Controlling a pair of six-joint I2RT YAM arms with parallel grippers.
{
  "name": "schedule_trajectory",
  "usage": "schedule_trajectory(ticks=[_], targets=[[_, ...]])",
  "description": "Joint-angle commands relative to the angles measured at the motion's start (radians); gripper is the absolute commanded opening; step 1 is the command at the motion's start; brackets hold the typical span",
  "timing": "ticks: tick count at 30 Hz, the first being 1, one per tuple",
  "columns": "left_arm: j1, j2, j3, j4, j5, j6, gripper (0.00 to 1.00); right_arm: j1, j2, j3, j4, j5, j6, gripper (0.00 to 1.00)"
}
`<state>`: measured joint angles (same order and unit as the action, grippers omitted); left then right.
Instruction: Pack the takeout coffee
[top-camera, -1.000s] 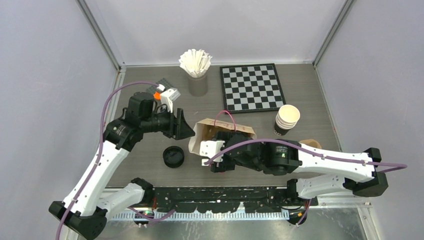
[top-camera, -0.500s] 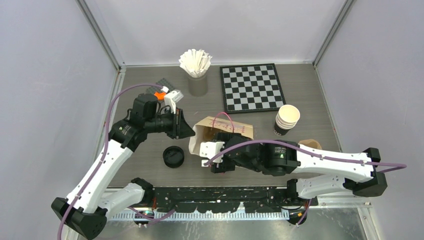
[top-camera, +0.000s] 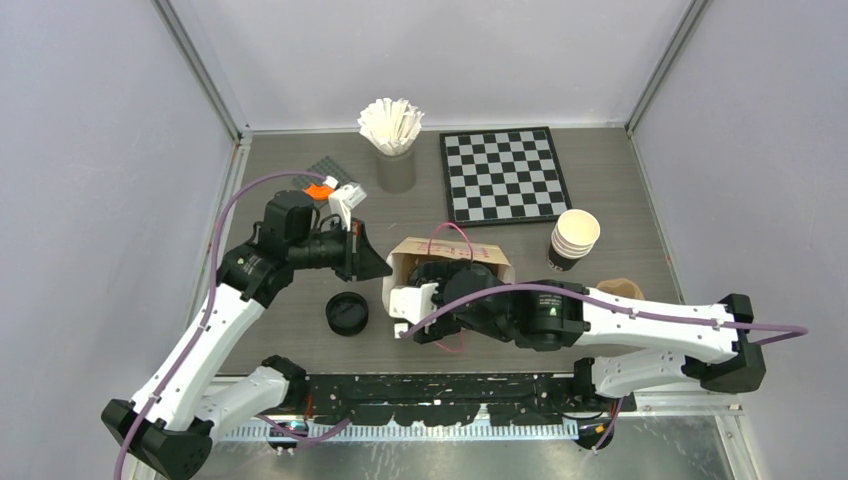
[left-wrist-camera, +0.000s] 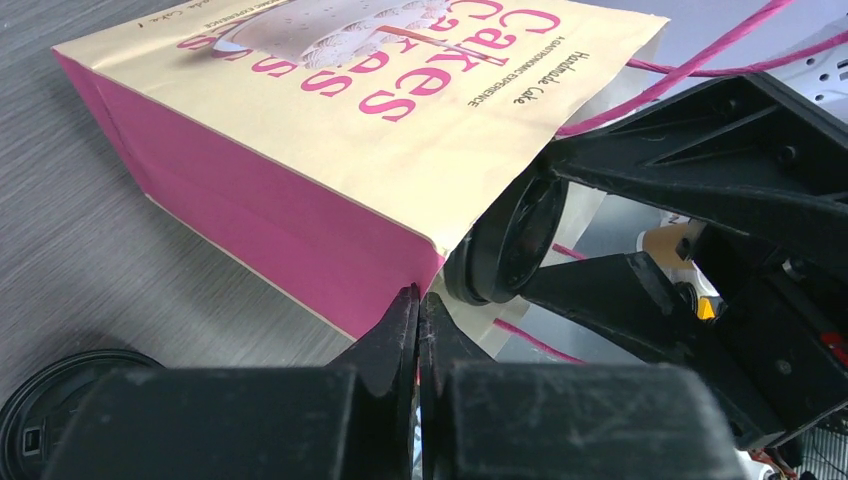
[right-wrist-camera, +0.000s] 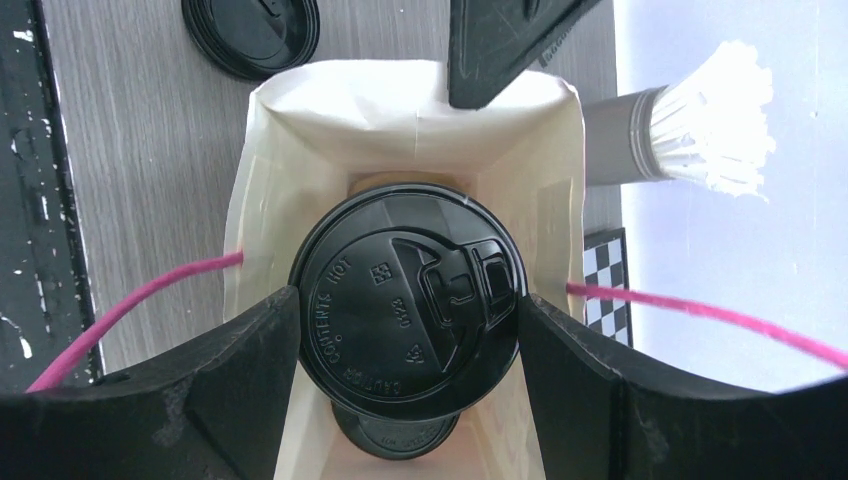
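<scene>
The cream paper bag (top-camera: 455, 252) sits centre frame in the top view, and the left gripper (left-wrist-camera: 418, 322), jaws together, apparently pinches its mouth rim. The right gripper (right-wrist-camera: 410, 360) is clamped on the takeout coffee (right-wrist-camera: 400, 285) inside the bag's mouth. A loose black lid (top-camera: 347, 313) lies to the lower left.

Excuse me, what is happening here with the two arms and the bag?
The right gripper holds a lidded coffee cup at the open mouth of the paper bag, which stands upright. The left gripper is shut on the bag's rim, apparently to hold it open. A loose black lid lies on the table nearby.
</scene>
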<state>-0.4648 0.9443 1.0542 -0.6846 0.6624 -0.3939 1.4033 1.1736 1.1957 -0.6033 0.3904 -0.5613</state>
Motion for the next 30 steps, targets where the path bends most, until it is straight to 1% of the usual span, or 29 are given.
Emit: schedule_trajectory(ticks=[1,4,9,13,17,24,30], targets=[[-0.005,-0.021,-0.008,0.045,0.047,-0.005,0.0,-0.03,0.015,-0.001,0.089,-0.022,-0.094,0.66],[-0.005,-0.023,-0.011,0.044,0.058,-0.003,0.0,-0.075,-0.004,-0.042,0.114,-0.083,-0.13,0.66],[-0.005,-0.028,-0.018,0.041,0.074,-0.005,0.0,-0.15,-0.032,-0.124,0.205,-0.201,-0.21,0.66],[-0.004,-0.023,-0.018,0.041,0.087,-0.01,0.0,-0.183,-0.036,-0.175,0.258,-0.264,-0.282,0.66],[-0.005,-0.017,-0.028,0.045,0.109,-0.019,0.0,-0.185,-0.036,-0.209,0.301,-0.284,-0.327,0.65],[-0.005,-0.045,-0.068,0.1,0.15,-0.026,0.0,-0.186,-0.042,-0.248,0.347,-0.31,-0.402,0.63],[-0.005,-0.052,-0.057,0.07,0.155,0.001,0.0,-0.2,-0.034,-0.289,0.377,-0.323,-0.449,0.64]])
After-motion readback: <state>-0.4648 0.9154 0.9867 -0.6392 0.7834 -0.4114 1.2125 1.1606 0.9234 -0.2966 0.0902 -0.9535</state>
